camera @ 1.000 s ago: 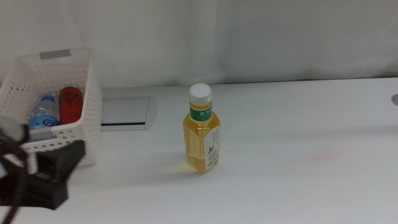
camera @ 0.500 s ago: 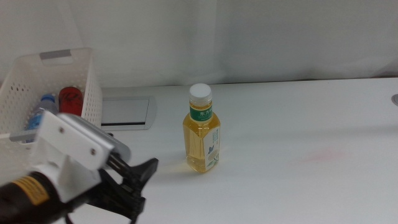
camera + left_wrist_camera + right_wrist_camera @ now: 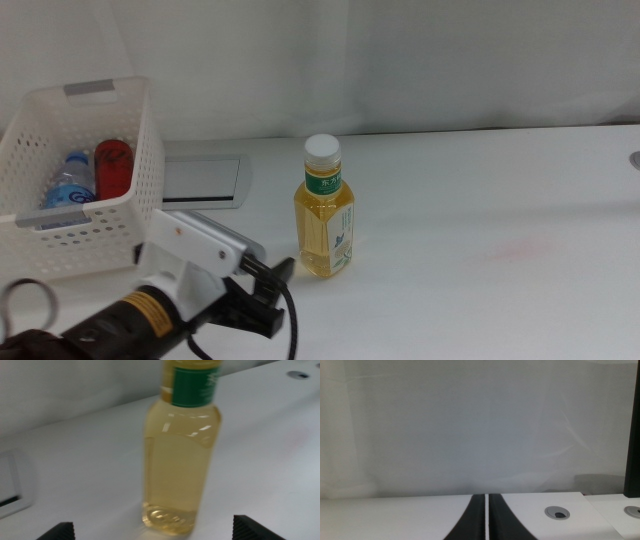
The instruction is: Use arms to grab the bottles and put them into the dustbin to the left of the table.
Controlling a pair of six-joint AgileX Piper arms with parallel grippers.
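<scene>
1. The large plain white tabletop (image 3: 480,200) fills most of the middle view, with a grey rectangular cable hatch (image 3: 202,180) set into it left of centre.
2. The white perforated plastic basket (image 3: 100,225) stands at the upper left of the frame; a small clear water bottle with a blue label (image 3: 70,185) and a slim red can (image 3: 113,166) already lie inside it.
3. The black left arm enters from the lower left; its left gripper (image 3: 275,290) points toward the yellow-drink bottle with a white cap and green-white label (image 3: 324,208), which stands upright near the frame's centre, just beyond the jaws.
4. In the left wrist view the bottle (image 3: 181,460) sits centred between two widely spread jaw tips, untouched. Good practice would be to advance straight until the jaws flank the body below the label, then close gently so the bottle does not tip.
5. The right gripper (image 3: 486,520) waits away from the work, its jaws pressed together.
</scene>
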